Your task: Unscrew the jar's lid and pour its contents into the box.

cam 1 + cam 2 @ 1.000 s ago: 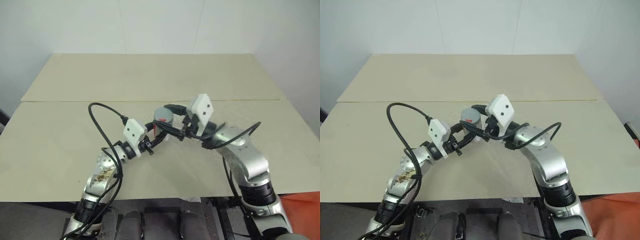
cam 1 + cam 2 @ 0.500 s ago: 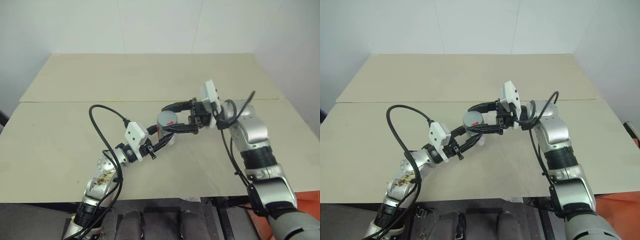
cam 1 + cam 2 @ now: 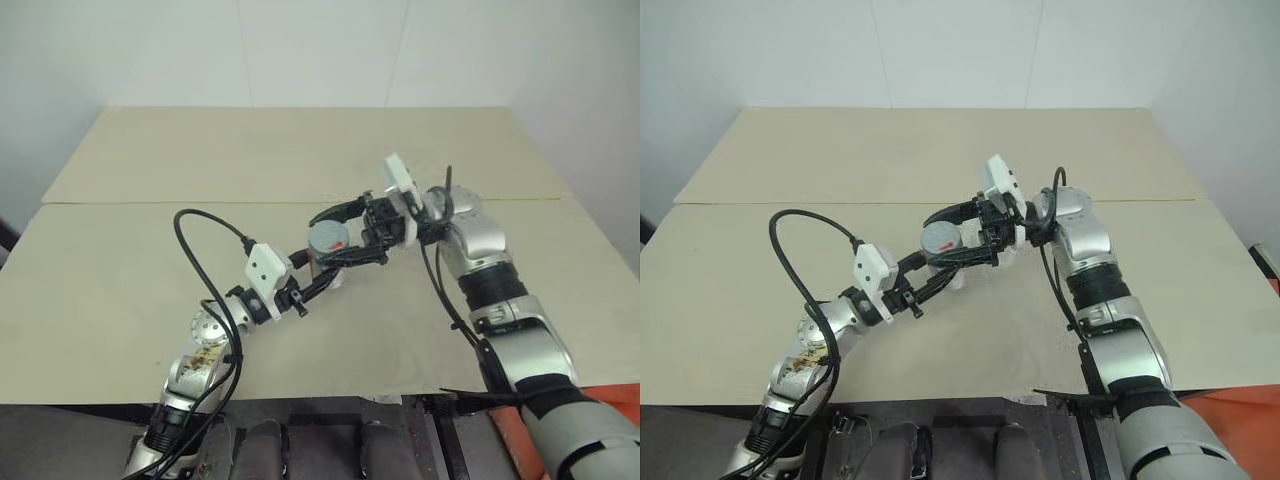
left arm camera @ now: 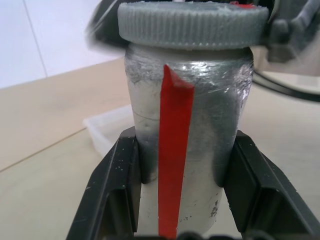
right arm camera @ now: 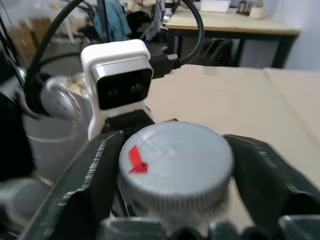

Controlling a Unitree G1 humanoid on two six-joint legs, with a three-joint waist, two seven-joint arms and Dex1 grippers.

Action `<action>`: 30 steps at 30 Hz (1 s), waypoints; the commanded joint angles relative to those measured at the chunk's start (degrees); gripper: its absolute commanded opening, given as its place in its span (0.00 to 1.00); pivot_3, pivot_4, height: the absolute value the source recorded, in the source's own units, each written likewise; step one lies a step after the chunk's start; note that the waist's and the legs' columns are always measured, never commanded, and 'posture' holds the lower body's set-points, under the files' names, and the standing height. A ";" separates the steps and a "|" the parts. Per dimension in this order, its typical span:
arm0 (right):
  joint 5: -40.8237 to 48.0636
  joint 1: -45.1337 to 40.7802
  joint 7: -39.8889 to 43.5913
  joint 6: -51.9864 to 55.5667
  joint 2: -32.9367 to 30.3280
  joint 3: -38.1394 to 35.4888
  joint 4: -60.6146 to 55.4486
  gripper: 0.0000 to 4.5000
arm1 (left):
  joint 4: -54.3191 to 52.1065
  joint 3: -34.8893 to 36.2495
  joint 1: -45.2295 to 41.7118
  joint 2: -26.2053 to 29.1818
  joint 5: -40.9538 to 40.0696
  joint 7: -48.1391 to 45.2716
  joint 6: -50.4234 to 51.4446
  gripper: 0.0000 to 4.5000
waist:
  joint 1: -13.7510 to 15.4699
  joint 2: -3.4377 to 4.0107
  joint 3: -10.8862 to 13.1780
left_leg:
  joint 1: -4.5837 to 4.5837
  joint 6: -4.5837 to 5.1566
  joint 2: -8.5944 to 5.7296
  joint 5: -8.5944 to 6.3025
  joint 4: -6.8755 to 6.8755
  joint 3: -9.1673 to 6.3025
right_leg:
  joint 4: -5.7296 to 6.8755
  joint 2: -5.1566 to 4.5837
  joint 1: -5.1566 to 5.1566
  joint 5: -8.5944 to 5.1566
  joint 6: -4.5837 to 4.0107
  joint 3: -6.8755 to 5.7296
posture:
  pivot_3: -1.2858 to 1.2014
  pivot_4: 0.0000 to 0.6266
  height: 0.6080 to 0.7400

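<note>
A pale beige table under a blank white wall carries the work. At centre-left, the left gripper is clenched on the jar, holding it upright above the table. To its right, the right gripper straddles the lid with fingers spread, not visibly gripping yet. The box sits just beyond the jar. Best to pinch the ribbed rim squarely before twisting, keeping the jar level and steady.

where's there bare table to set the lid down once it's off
Bare table lies left of the left gripper, and more right of the right gripper. The far board behind both is bare. It is crowded mid-table, around the jar and the box beside it.
</note>
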 commanded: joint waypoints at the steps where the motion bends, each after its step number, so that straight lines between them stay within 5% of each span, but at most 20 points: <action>1: 2.13 1.75 1.82 1.81 -2.20 -2.08 -6.48 0.99 | -1.19 0.38 -0.65 0.23 -0.01 -0.06 -1.43 0.43 | 0.16 0.00 0.00 | 0.00 0.00 0.00 0.00 -0.01 -0.01 | -0.01 -0.01 0.00 0.00 0.00 -0.02 | 0.52 0.24 1.00; 9: 1.86 13.25 -16.15 4.43 -2.61 -6.72 -26.86 0.99 | 1.06 0.34 -1.59 -0.02 0.82 0.47 -2.49 0.43 | 0.11 0.00 0.00 | -0.01 0.00 -0.02 0.00 -0.04 -0.01 | 0.00 -0.03 -0.03 0.00 0.00 -0.02 | 0.52 0.24 1.00; 12: 3.01 17.12 -30.68 8.51 1.55 -9.68 -36.37 0.99 | 1.17 0.58 -1.74 -0.89 -0.02 0.81 -2.34 0.43 | -0.07 0.00 0.00 | -0.01 0.00 -0.01 0.00 -0.03 -0.01 | 0.01 -0.03 -0.04 0.00 0.00 -0.01 | 0.52 0.24 1.00; 21: -7.17 28.32 -53.40 15.16 5.35 -3.25 -58.58 0.99 | 2.61 0.50 -2.49 -1.69 1.75 1.74 -3.54 0.43 | 0.02 0.00 0.00 | -0.02 -0.01 -0.04 0.00 -0.03 -0.02 | 0.02 -0.03 -0.05 -0.01 0.00 0.00 | 0.52 0.24 1.00; 30: -20.01 34.10 -69.70 18.03 8.81 3.48 -65.66 0.99 | 4.05 0.83 -3.12 -2.47 4.20 4.42 -5.36 0.43 | 0.01 0.00 0.00 | -0.02 -0.01 -0.04 0.01 -0.02 -0.01 | 0.00 0.00 -0.04 -0.01 0.01 0.00 | 0.52 0.24 1.00</action>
